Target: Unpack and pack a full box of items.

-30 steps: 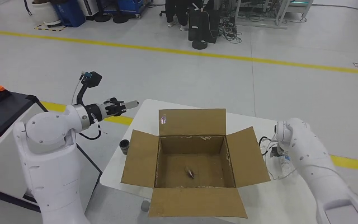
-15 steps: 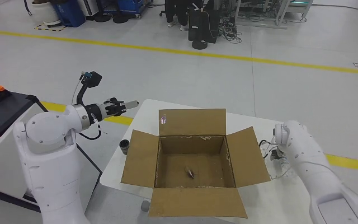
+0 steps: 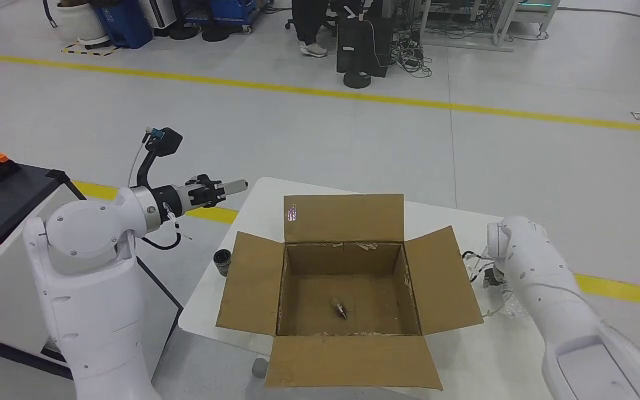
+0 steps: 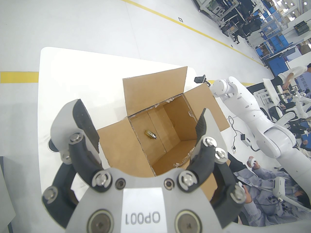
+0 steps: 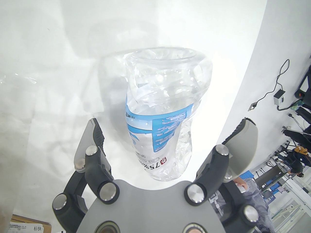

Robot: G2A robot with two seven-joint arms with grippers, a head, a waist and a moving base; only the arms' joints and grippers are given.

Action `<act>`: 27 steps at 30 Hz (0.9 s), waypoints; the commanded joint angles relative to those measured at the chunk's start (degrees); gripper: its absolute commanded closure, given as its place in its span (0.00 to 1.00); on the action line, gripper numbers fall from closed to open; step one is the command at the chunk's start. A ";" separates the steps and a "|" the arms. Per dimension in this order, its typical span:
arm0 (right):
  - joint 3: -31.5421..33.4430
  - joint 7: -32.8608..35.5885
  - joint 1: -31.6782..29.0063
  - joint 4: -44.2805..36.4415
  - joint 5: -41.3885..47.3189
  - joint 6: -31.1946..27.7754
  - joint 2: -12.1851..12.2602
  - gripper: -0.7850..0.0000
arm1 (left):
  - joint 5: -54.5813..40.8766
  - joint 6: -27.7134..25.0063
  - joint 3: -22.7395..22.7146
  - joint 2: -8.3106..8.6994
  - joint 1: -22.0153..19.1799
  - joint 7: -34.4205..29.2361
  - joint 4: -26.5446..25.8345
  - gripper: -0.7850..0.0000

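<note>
The cardboard box sits open in the middle of the white surface with all four flaps folded out, as it did a second ago. One small brownish item lies on its floor, too small to identify. Only the right arm has changed, edging slightly nearer the box's right flap. Its right tool is released, fingers spread either side of a bottle on the surface. The bottle is wrapped in clear crinkled film and has a blue-and-white label. Whether the fingers touch it cannot be told. The left tool, also released, dark pads apart, hangs unmoved off the surface's left side, facing the box. A dark round thing at that edge is hard to make out.
</note>
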 commanded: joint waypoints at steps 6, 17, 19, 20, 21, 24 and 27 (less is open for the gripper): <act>-0.35 -1.00 0.88 2.83 0.06 -0.40 -1.10 0.00 | 0.00 0.00 0.00 0.00 0.00 0.00 0.00 0.00; -0.08 -2.71 2.10 6.57 1.30 -1.59 -2.45 1.00 | 0.00 0.00 0.00 0.00 0.00 0.00 0.00 0.00; 0.35 -3.52 2.44 6.89 2.03 -2.34 -2.49 1.00 | 0.00 0.00 0.00 0.00 0.00 0.00 0.00 0.00; 0.65 -3.95 2.63 7.06 2.47 -2.60 -2.47 1.00 | 0.00 0.00 0.00 0.00 0.00 0.00 0.00 0.00; 0.94 -4.41 2.79 7.11 2.91 -3.14 -2.43 1.00 | 0.00 0.00 0.00 0.00 0.00 0.00 0.00 0.00; 2.00 -5.54 3.30 7.32 4.42 -4.64 -2.15 1.00 | 0.00 0.00 0.00 0.00 0.00 0.00 0.00 0.00; 3.18 -6.62 3.79 7.21 5.72 -6.58 -1.62 1.00 | 0.00 0.00 0.00 0.00 0.00 0.00 0.00 0.00</act>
